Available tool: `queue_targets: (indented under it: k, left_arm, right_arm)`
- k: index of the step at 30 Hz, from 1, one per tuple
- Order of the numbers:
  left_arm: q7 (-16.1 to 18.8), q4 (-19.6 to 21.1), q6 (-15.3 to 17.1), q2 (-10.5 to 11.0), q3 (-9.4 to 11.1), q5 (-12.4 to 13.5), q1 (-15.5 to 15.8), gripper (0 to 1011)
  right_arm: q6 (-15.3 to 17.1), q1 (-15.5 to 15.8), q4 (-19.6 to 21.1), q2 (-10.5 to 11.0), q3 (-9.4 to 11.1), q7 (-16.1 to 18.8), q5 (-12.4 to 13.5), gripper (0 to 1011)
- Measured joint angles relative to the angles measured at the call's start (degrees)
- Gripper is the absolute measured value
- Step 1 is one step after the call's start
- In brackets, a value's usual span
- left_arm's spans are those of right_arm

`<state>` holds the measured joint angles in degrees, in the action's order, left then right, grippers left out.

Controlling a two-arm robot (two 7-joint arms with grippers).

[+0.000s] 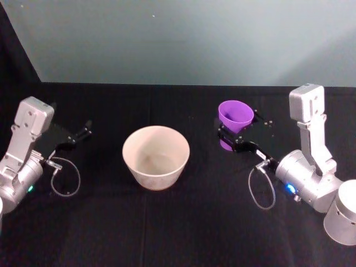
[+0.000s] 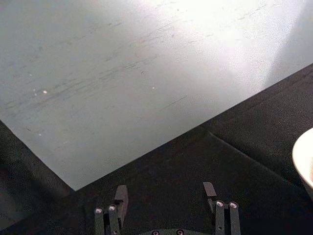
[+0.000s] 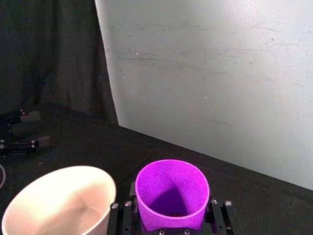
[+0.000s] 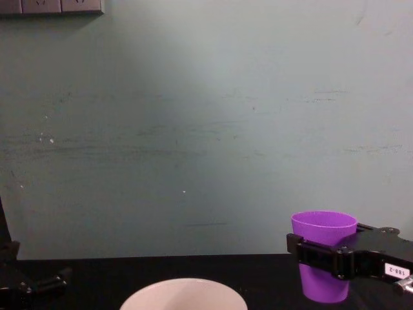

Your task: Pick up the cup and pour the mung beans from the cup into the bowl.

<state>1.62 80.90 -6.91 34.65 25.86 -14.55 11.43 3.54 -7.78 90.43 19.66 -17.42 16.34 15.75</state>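
Cup sits to the bowl's right and slightly farther back, clear of its rim, upright with its mouth up. The long axis is vertical, or near enough.

Right gripper is clamped on it. One finger is on each side of the cup, about mid-height, and the chest view shows the black jaws wrapped across the purple. You've got the grasp. The base is clear of the black table.

Mung beans: the cup's floor is in shadow in the right wrist view, so I can't confirm them. The bowl's inside looks bare and pale, so I'd judge nothing has been poured yet.

The relation that matters is that the bowl lies on the side of the cup away from the right arm's body. The pour is a carry towards the bowl, then a roll of the wrist that tips the mouth towards the bowl's centre. The bowl's mouth is far broader than the cup's, so you have margin. Get the lip over the bowl before you tilt, or grains will land on the cloth.

Left gripper is off the bowl's left side, well apart from it, with its fingers spread and nothing between them. It's idle, and the right arm is the nearer one anyway.
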Motion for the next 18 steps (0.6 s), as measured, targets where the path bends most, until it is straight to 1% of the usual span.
queue_targets:
  k: [18]
  left_arm:
    - [0.0, 0.0, 0.0, 0.0, 0.0, 0.0, 0.0, 1000]
  right_arm:
    - [0.0, 0.0, 0.0, 0.0, 0.0, 0.0, 0.0, 724]
